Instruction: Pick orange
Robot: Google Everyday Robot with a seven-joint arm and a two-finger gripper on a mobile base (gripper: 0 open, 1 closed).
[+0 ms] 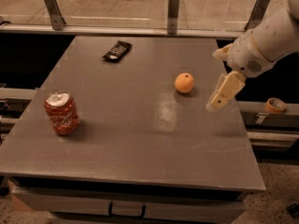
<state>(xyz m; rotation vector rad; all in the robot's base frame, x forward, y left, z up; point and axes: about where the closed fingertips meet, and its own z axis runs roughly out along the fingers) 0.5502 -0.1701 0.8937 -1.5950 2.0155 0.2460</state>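
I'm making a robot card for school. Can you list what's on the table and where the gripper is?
table: grey, flat top
orange: right of middle, on the table
red soda can: upright, near the left edge
dark flat object: far side, lying flat
gripper: right of the orange, not touching it
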